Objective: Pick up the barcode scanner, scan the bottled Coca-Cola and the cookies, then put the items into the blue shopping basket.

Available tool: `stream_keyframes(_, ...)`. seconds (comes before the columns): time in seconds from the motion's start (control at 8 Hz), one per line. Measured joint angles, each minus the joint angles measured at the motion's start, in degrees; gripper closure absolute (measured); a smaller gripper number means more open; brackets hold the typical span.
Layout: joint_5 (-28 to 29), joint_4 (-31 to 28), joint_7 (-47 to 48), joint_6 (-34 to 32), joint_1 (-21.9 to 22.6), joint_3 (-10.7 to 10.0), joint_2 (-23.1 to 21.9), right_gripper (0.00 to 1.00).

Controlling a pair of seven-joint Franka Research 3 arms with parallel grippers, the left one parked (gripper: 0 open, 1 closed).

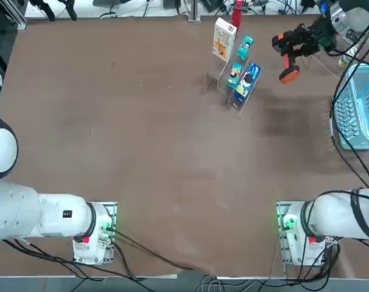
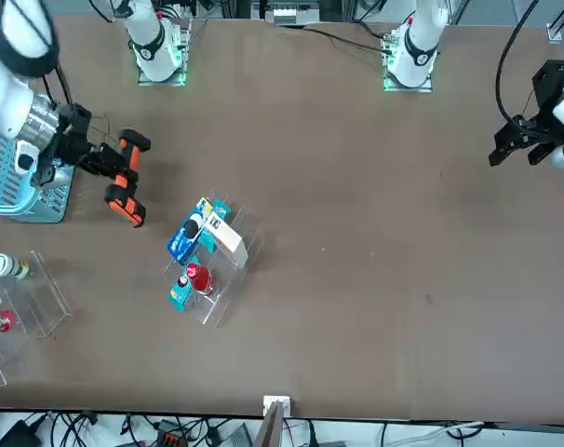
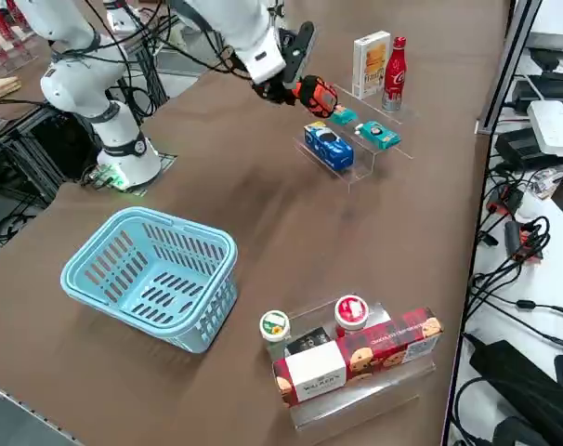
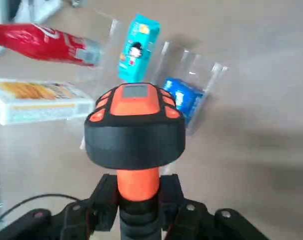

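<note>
Right gripper [image 4: 139, 205]: fingers only partly parted, closed on the scanner's orange neck from both sides.
Scanner [image 4: 135, 125]: held head-up in the wrist view, off the table and near the snack stand [image 3: 362, 158].
Coke bottle [image 3: 395, 74]: upright at the stand, right beside the white cookie carton [image 3: 371, 65]; a low swing of the scanner could knock the bottle over, and it could take the carton with it.
Blue snack box [image 3: 329, 146]: at the stand's near edge in the right side view; an arm coming in too low could clip it.
Grip: the neck is round and the head bulky, so the scanner may twist, spoiling its aim at a barcode.
Basket [image 3: 151, 274]: on the table, well apart from the stand; the arm's loose cables [image 1: 334, 115] could snag its rim.
</note>
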Motion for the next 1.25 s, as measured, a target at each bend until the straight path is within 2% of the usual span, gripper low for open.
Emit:
stream_keyframes(0.5,20.85,-2.23,-20.52,-4.15,-1.28,-0.31,5.64,0.56)
stream_keyframes(0.88,32.86,-3.16,-25.59,-6.20,-1.26,-0.28,10.68,0.56)
stream_keyframes(1.12,43.49,-3.09,-31.55,-9.77,-1.11,-0.18,16.23,0.56)
stream_keyframes(1.25,45.39,-2.98,-33.53,-10.12,-1.09,-0.13,18.82,0.56)
